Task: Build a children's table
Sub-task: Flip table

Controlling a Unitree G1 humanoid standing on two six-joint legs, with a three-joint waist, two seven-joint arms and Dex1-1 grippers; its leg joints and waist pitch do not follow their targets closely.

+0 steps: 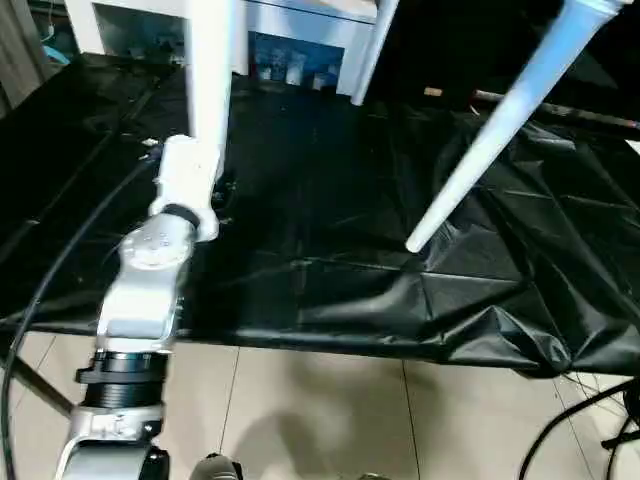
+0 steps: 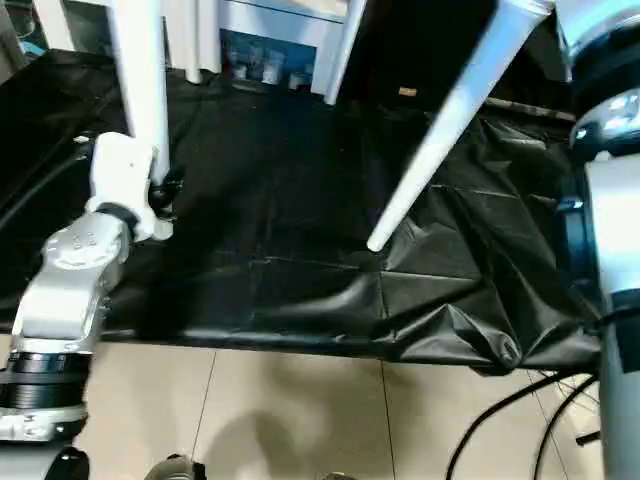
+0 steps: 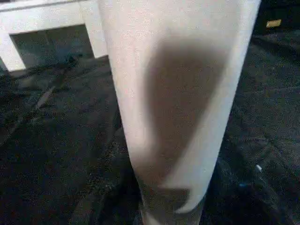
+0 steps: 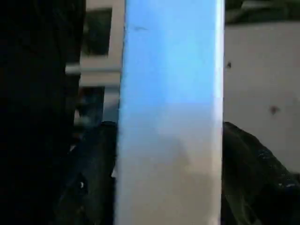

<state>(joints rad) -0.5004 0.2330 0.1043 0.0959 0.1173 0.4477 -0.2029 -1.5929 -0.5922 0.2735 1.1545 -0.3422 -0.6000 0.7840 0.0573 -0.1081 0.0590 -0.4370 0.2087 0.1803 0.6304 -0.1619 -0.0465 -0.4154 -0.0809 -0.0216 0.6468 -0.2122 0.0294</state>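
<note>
One white leg [image 1: 212, 70] of the children's table is held upright by the left gripper [image 2: 160, 190] — its black fingers are closed on the lower part of the tube, above the black-draped table [image 1: 330, 200]. A second white leg [image 1: 490, 125] is seen tilted, its narrow tip touching or almost touching the black cloth near the middle. Whether the right gripper is clenched on it cannot be told. A white cabinet [image 1: 300, 30] is seen behind the table.

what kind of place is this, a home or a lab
Probably a lab or workshop: a work table draped in black sheeting, loose cables on the tiled floor, and a white cabinet with glass doors behind.
</note>
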